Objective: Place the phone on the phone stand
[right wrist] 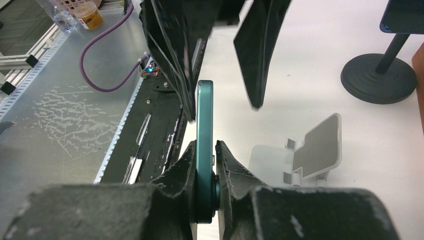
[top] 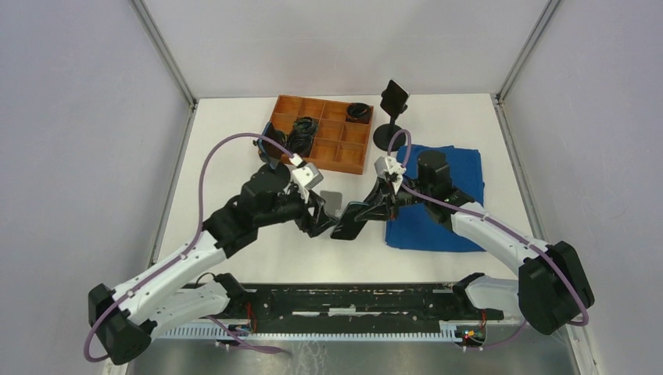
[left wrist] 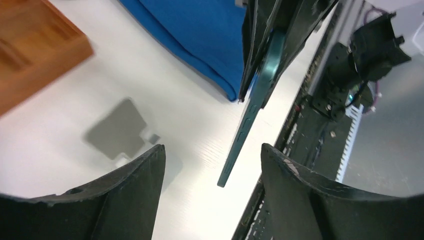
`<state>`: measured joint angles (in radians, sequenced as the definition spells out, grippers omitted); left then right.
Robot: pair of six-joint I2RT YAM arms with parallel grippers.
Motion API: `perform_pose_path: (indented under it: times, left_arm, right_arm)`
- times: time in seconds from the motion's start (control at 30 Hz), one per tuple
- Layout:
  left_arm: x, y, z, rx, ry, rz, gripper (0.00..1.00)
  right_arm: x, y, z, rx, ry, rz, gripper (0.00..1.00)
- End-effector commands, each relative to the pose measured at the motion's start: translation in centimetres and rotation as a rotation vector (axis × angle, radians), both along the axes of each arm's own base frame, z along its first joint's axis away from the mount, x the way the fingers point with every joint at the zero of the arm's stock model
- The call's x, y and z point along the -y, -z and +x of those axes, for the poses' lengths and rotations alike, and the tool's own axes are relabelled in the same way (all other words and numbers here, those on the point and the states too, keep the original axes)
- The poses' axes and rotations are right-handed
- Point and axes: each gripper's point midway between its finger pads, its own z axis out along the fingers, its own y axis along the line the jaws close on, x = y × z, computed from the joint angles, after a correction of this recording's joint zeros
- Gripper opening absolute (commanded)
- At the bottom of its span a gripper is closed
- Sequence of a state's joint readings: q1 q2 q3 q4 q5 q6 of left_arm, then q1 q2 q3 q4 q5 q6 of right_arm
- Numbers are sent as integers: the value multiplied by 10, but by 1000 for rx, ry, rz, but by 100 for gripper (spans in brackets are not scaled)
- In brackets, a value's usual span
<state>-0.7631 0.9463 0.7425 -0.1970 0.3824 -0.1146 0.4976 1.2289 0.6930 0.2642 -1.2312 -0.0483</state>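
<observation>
1. Phone (right wrist: 205, 135): teal edge, held on edge in the air above the white desk (top: 461, 121). In the overhead view it sits just below centre, between the two arms.
2. Right jaws: pressed onto the phone's two flat faces, pinching one end. This shows at bottom centre of the right wrist view.
3. Left jaws: spread wide, one on each side of the phone's free end. The left wrist view shows a gap on both sides, so there is no contact.
4. Phone stand (top: 331, 199): grey, tilted plate, standing on the desk just above the phone in the overhead view. The phone is apart from it.
5. Blue cloth (top: 461, 168): flat on the desk, right of centre, partly under the right arm.
6. Wooden tray (top: 348, 156): top centre, divided into compartments, with black items in a few of them.
7. Black stand (top: 383, 137): round base, just right of the tray, at the cloth's upper left corner.
</observation>
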Motion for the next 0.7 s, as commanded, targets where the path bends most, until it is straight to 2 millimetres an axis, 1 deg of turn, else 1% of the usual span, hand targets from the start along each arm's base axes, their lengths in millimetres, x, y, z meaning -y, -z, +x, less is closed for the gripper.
perform_pose_path:
  times: [0.0,0.03,0.1,0.17,0.23,0.3,0.4,0.53,0.6,0.67]
  left_arm:
    - [-31,-53,16,189,-126,34,81]
    - [-39,-60,19,234,-150,49,85]
    - [-53,-70,24,298,-207,67,92]
    - [-65,-71,29,346,-263,78,97]
    - [-78,-68,34,380,-338,78,99]
    - [-87,-62,39,394,-398,73,100]
    - [-108,-66,43,410,-497,94,100]
    - [-138,-59,49,427,-640,148,100]
    - [-144,-59,49,426,-669,151,100]
    - [-145,-61,49,428,-671,147,100]
  right_arm:
    - [-6,-19,14,120,8,17,0]
    - [-7,-19,17,128,18,9,0]
    - [-8,-19,24,154,36,-13,0]
    - [-11,-20,31,180,54,-35,0]
    - [-15,-20,35,197,60,-55,0]
    - [-19,-18,38,207,55,-79,0]
    - [-26,-20,45,233,49,-100,0]
    - [-33,-24,57,255,54,-124,0]
    - [-36,-25,64,267,64,-139,0]
    - [-39,-25,70,272,77,-157,0]
